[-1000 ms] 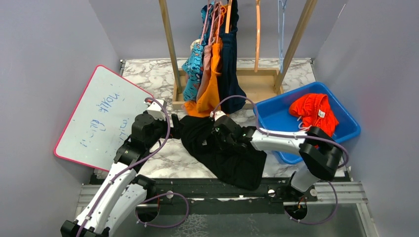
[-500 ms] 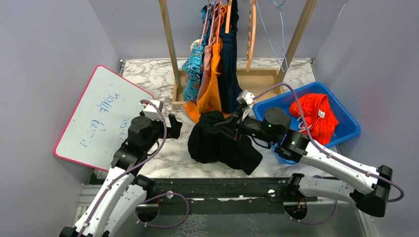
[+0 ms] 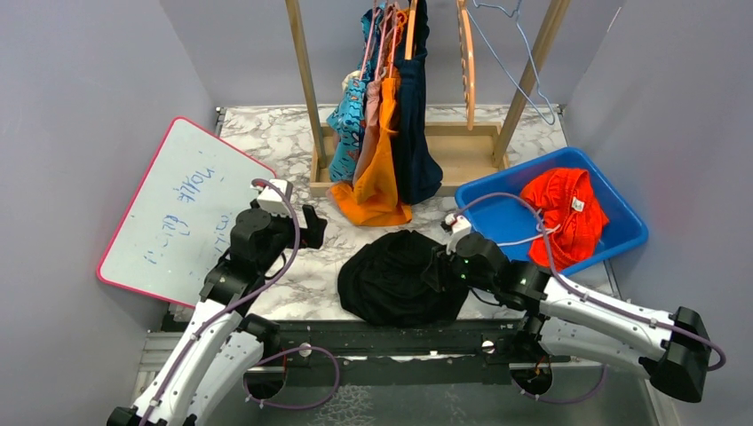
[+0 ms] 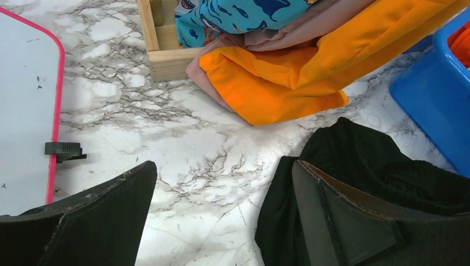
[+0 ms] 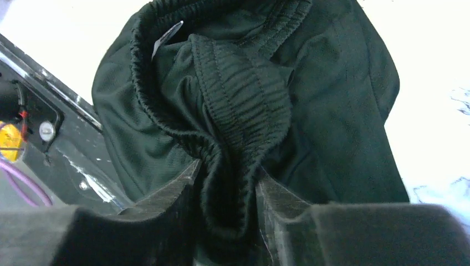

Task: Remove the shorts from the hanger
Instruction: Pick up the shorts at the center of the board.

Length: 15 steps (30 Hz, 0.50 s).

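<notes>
Left gripper (image 4: 221, 166): jaws wide apart, bare marble counter (image 4: 111, 88) showing between them. Right finger sits in front of the black shorts (image 4: 366, 160), bunched on the counter. Beyond: orange shorts (image 4: 282, 83) hem on the counter, dusty pink shorts (image 4: 299, 36) and blue print shorts (image 4: 244, 14) above it, beside the wooden frame (image 4: 166, 55). Whiteboard (image 4: 22, 111) left, black clip (image 4: 64, 149) on its pink edge. Blue bin (image 4: 432, 94) right.

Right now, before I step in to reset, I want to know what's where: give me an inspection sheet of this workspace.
Surface: marble table, black shorts heaped near front edge.
Job's things: four hanging shorts on the rack; red shorts in blue bin.
Clutter: whiteboard, two bare hangers.
Grippers: left gripper open, empty; right gripper opening over black shorts.
Cables: purple cable looped on each arm.
Surroundings: grey walls.
</notes>
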### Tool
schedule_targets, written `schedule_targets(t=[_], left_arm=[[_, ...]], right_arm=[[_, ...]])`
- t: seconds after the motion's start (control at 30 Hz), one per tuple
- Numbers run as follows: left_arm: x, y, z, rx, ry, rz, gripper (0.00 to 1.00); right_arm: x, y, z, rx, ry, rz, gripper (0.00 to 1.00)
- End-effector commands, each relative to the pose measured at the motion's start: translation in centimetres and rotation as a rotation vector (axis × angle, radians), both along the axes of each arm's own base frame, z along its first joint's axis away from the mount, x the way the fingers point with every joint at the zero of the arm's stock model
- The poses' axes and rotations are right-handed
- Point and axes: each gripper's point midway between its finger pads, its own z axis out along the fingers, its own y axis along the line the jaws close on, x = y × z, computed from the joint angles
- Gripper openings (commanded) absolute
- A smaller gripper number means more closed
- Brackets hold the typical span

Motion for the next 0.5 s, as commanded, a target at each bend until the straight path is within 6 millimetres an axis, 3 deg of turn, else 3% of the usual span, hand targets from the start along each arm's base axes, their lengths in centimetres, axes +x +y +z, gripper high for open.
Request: schedule_targets(t=[0.0, 0.07, 0.13, 0.3, 0.33, 0.37, 0.47], left_arm=[[0.2, -0.6, 0.5, -0.007, 0.003, -0.027, 0.95], [0.3, -1.0, 0.1, -0.003, 0.016, -0.045, 0.95], [0.4, -1.2, -0.3, 0.001, 0.032, -0.057, 0.95], [0.4, -0.9, -0.7, 0.02, 0.041, -0.049, 0.95], [0.4, -0.8, -0.5, 0.021, 0.034, -0.043, 0.95], [0.4, -0.7, -0.5, 0.023, 0.029, -0.037, 0.95], [0.5, -0.2, -0.3, 0.031, 0.017, -0.016, 0.96]], right_arm=[[-0.7, -1.5, 0.9, -0.008, 0.045, -0.067, 0.49], [-0.7, -1.7, 0.5, -0.04, 0.051, -0.058, 0.66], [-0.5, -1.7, 0.1, -0.08, 0.053, -0.046, 0.77], [0.3, -0.2, -0.9, -0.182, 0.088, 0.004, 0.85], [0.3, 0.4, -1.2, -0.196, 0.1, 0.024, 0.89], [0.3, 1.0, -1.7, -0.208, 0.111, 0.054, 0.99], [-0.3, 2.9, -3.7, -0.244, 0.197, 0.146, 0.99]])
